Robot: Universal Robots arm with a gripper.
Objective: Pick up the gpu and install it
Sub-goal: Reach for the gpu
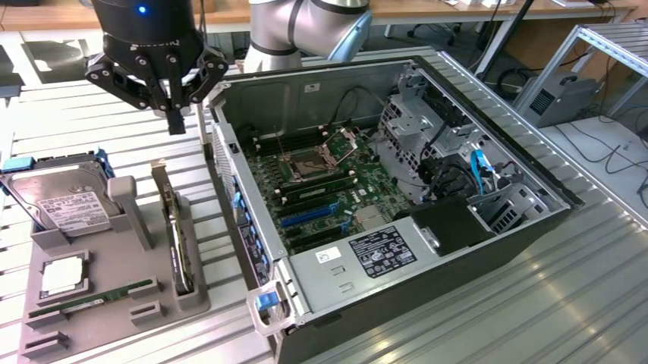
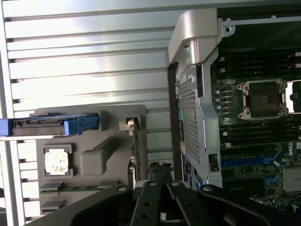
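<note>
The fingers [image 1: 174, 106] are pressed together with nothing between them. The gripper [image 1: 176, 129] hangs in the air outside the computer case [image 1: 303, 98], on the side of its perforated wall, touching nothing.

On that same side of the case, a grey tray [image 1: 111, 322] sits on the slatted table [image 1: 91, 114]. The gpu [image 1: 179, 243] stands on edge in the tray slot nearest the case, untouched. A pale metal piece shows at the card's end by the hard drive. Farther from the case, the tray holds a hard drive [image 1: 61, 205] with blue rails, a processor chip [image 1: 63, 274] and a green RAM stick [image 1: 96, 297].

The case lies open on its side. Inside are the motherboard [image 1: 344, 186], a bare processor socket [image 1: 303, 165], blue expansion slots [image 1: 306, 218] and a tangle of black cables by the drive cage.

The card is seen edge-on, so its face cannot be read, and its lower edge is sunk in the slot. In the wrist view the gripper's black linkage covers the tray's RAM end. The arm above the gripper is cut off
</note>
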